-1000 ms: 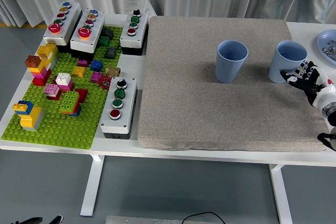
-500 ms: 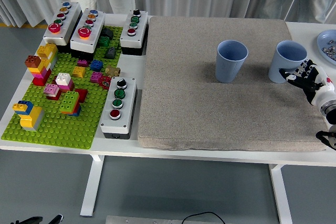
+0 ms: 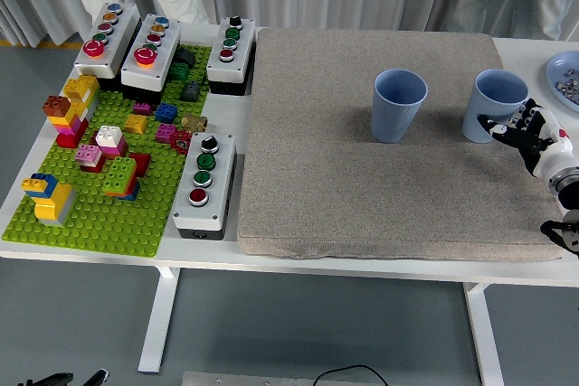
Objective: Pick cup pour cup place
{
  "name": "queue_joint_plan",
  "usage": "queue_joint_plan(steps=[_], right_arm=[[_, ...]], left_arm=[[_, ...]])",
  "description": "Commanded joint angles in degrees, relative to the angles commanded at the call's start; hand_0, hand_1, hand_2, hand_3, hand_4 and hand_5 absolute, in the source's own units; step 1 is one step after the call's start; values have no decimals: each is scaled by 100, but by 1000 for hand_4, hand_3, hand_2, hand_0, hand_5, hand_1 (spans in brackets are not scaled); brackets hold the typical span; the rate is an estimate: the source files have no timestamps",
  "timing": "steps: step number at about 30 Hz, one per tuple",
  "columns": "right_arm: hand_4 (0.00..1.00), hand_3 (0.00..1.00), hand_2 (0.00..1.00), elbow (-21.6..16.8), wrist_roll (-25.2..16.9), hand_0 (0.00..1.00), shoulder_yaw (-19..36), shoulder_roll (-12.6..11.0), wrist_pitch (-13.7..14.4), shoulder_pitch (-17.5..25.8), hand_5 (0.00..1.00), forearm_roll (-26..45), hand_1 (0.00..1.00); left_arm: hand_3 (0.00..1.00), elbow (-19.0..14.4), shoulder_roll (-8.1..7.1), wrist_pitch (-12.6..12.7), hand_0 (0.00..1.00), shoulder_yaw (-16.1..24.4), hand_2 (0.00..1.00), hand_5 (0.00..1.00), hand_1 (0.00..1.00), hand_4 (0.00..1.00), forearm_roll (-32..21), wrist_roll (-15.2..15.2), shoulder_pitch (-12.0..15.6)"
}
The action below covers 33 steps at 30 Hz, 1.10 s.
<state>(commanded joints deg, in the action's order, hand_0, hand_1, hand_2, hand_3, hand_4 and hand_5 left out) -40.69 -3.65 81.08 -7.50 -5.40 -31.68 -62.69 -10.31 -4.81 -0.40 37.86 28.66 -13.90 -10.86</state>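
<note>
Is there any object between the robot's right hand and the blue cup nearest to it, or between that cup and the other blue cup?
Nothing visible. The right hand is right at the near cup; only bare grey mat separates that cup from the other cup.

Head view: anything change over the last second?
The right hand crept slightly toward the right blue ribbed cup, fingers now at its side, no firm grasp visible. At the top left, a person in white stepped leftward. Both cups, including the left blue cup, stayed put.
</note>
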Motion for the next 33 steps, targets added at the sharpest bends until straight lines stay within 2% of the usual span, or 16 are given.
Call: queue_joint_plan(steps=[19,20,25,26,31,32,33], right_arm=[[778,878,957,91,28,882,-23,52,-8,-65,168,-36,870],[776,828,857,92,31,870,-23,52,-9,-68,155,-33,823],[776,828,857,89,25,870,-15,51,32,-72,155,10,823],[773,788,771,85,17,858,-18,51,46,-68,154,24,790],[773,788,771,67,-3,858,-56,62,90,-46,154,57,790],[761,731,675,63,-7,832,-64,71,102,-35,146,62,733],[761,731,675,58,-5,832,-78,73,113,-28,146,71,733]], left_arm=[[667,0,-3,0,765,-15,832,908,808,527,-10,1,-7],[667,0,-3,1,765,-18,832,909,808,527,-13,1,-7],[667,0,-5,0,765,-11,832,909,808,527,1,-2,-11],[667,0,-6,0,765,-12,832,909,808,527,-2,-2,-8],[667,0,-13,4,765,-2,832,909,808,527,2,-3,17],[666,0,-18,3,764,-5,832,908,808,527,2,-4,28],[666,0,-20,4,764,0,832,908,808,527,9,-5,31]])
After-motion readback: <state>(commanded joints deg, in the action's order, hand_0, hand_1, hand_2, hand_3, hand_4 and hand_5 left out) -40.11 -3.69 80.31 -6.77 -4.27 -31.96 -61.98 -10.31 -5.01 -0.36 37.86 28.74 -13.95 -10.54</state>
